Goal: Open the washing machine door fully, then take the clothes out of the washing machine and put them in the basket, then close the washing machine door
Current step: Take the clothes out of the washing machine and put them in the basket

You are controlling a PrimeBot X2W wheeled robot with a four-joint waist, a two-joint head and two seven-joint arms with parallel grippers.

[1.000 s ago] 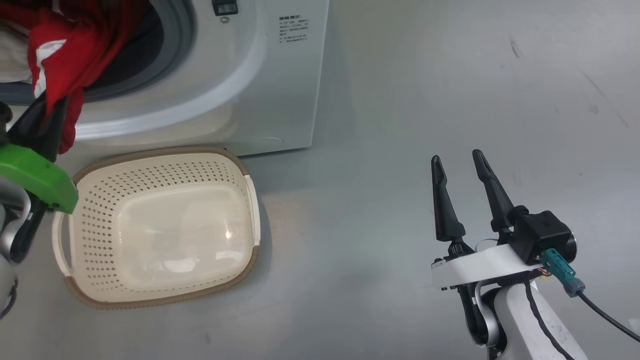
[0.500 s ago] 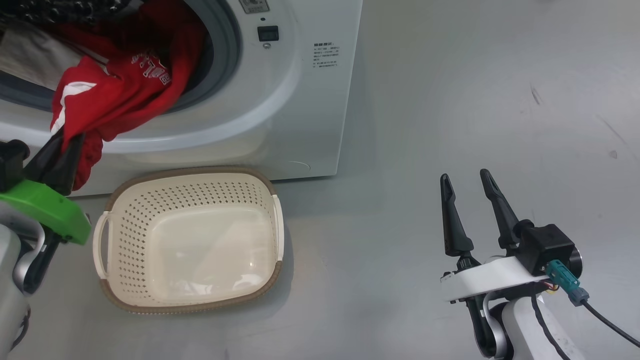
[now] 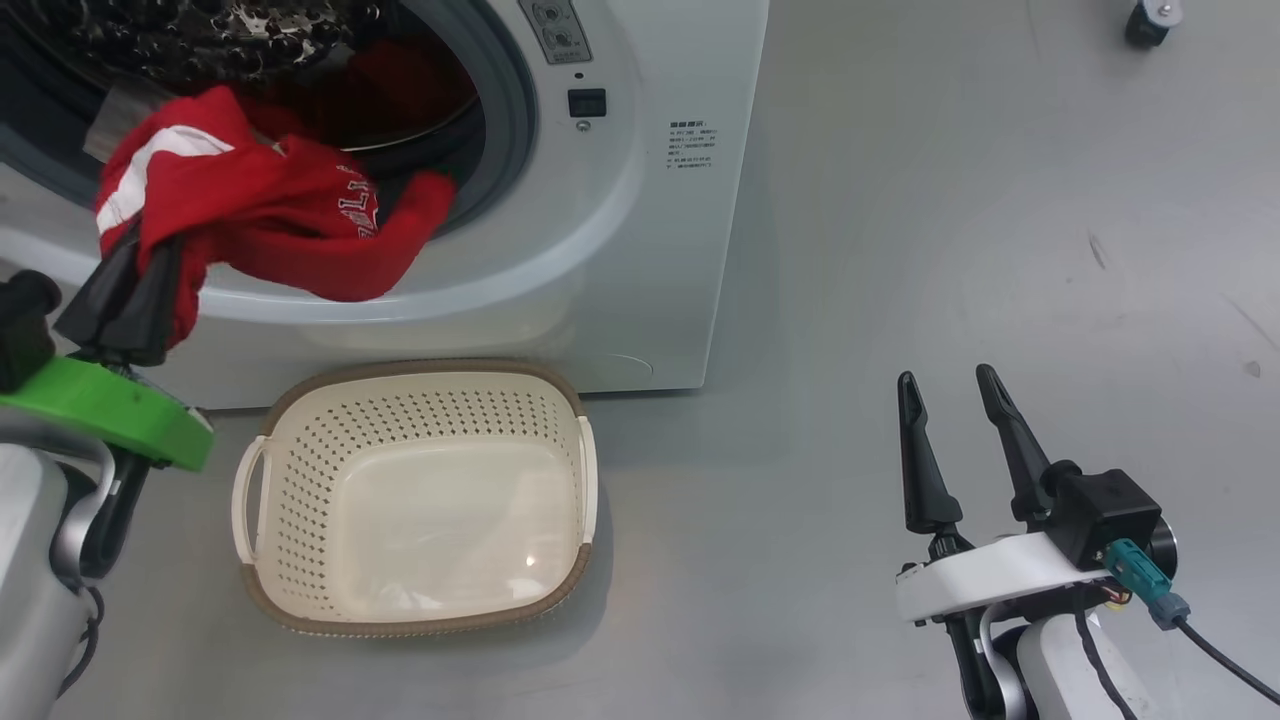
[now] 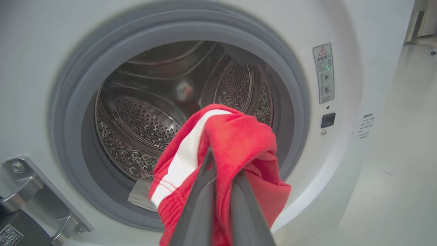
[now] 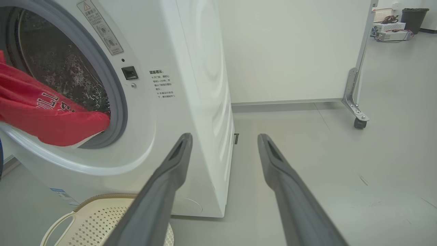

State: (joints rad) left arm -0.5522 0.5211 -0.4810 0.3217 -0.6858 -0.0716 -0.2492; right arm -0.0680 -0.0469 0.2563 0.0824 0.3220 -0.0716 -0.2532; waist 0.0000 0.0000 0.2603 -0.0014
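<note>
I see the washer (image 3: 640,200) with its mouth open. The basket (image 3: 420,372) stands on the floor just before it. The red clothes (image 3: 270,220) hang out over the grey seal. My left hand (image 3: 135,270) is clamped on them. Deeper red in the drum is perhaps a second piece. My right hand (image 3: 945,380) is spread wide, holding nothing, well apart over the floor.

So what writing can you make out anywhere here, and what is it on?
"LL": part of a white word on the clothes.
Warning-triangle label on the washing machine: characters too small to read.
Printed notice on its front: blurred.
Blue label low down: unreadable.
QR-code sticker: no words.
</note>
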